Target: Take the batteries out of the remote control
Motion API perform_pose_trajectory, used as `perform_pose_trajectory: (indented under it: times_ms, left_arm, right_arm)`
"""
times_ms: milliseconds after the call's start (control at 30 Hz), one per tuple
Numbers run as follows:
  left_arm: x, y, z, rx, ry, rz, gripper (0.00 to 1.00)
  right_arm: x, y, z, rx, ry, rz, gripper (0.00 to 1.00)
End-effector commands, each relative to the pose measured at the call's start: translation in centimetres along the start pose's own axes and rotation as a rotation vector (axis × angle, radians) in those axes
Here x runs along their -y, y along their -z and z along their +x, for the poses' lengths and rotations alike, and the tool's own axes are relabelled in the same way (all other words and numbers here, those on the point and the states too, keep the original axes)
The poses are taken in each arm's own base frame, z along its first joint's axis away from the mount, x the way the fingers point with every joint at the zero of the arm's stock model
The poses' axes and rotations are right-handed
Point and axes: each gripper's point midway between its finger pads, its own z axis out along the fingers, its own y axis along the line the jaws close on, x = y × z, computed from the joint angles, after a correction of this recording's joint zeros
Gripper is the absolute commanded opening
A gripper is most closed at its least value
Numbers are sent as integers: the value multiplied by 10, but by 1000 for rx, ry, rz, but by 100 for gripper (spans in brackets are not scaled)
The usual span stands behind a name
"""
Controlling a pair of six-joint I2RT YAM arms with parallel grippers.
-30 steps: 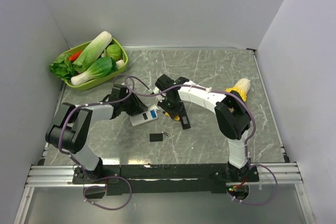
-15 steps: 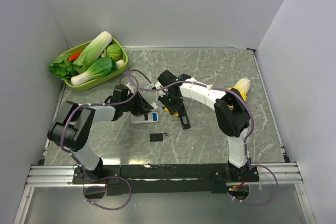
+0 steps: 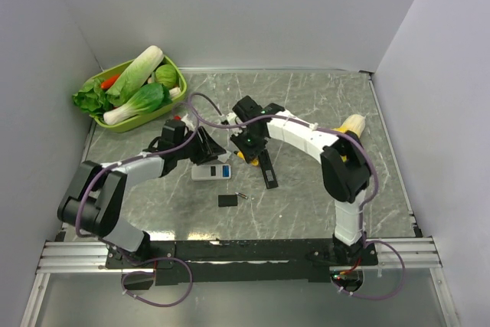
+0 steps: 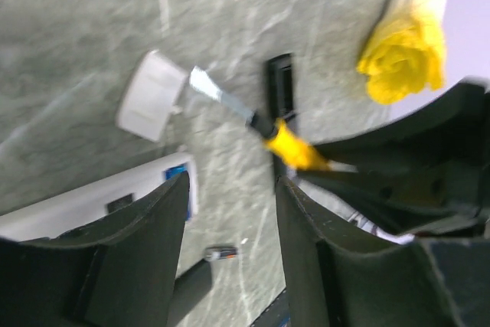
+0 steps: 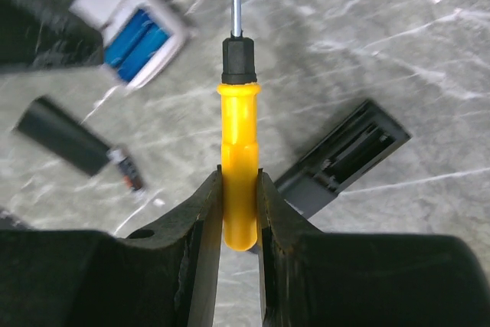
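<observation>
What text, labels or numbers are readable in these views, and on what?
No text is legible in any view.
blue batteries in the white remote: blurred, no print can be made out.
small loose cell: too small to read.
screwdriver handle: plain yellow, no marking visible.
black remote: no label visible.

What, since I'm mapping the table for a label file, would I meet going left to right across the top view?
Green basket of vegetables, white remote, small dark battery, black remote, yellow toy vegetable.
</observation>
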Motion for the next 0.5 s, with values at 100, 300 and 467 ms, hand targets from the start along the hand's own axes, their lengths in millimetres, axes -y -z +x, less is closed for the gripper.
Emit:
perform_pose_trajectory:
  times_ms: [100,300,467]
  left_arm:
    - [44,16,-19,71,-13,124,53]
    - [55,22,-21,87,2,169,52]
    - [59,24,-19,83,40,200,47]
  right_arm:
    - [-38,63,-13,214,55,-163,0]
    - [-54,80,-19,295,69,-237,0]
    - [-55,83,-25,316,60,-243,0]
